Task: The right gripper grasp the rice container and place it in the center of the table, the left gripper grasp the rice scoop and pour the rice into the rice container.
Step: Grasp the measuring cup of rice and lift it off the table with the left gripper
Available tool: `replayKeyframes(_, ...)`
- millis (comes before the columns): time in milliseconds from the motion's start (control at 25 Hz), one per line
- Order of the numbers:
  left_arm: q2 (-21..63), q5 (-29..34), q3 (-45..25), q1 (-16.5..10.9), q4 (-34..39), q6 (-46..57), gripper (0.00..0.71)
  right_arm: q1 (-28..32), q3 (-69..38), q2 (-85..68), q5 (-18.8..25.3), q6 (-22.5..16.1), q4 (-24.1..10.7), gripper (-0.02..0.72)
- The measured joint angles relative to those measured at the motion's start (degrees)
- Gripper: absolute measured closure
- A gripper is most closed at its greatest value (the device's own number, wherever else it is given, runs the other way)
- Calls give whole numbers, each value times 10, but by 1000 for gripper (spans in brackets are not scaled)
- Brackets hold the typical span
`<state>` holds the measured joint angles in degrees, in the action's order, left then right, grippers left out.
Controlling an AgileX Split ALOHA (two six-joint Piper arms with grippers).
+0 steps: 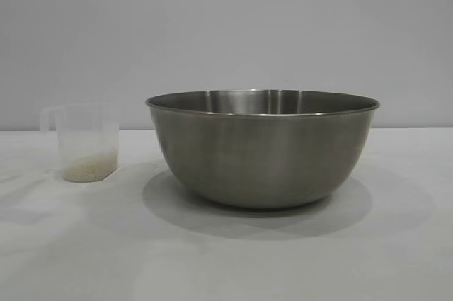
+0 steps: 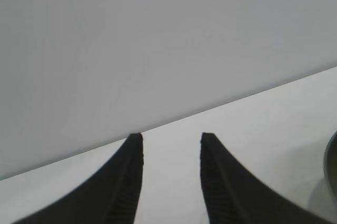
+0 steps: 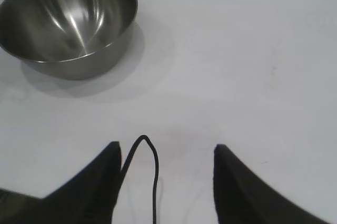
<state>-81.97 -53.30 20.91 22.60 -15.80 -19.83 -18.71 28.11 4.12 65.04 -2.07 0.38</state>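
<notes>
i see the white tabletop (image 1: 396, 258) first, then the rice container (image 1: 262, 149) upright in its middle. just left of it, a little apart, stands the rice scoop (image 1: 85, 142), upright, with a thin layer of rice (image 1: 88, 168) at its bottom. my right gripper (image 3: 166, 153) hangs over bare tabletop, fingers wide, holding nothing. my left gripper (image 2: 171, 139) points level, fingers narrowly parted, empty.
</notes>
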Motion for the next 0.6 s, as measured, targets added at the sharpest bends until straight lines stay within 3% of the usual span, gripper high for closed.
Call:
replayKeyframes(200,-40,-38,-32,0,-15,7,494,0,0,0,0,0,1,326)
replayKeyframes(600,-142,-56,-32,0,-57,137,494,0,0,0,0,0,1,326)
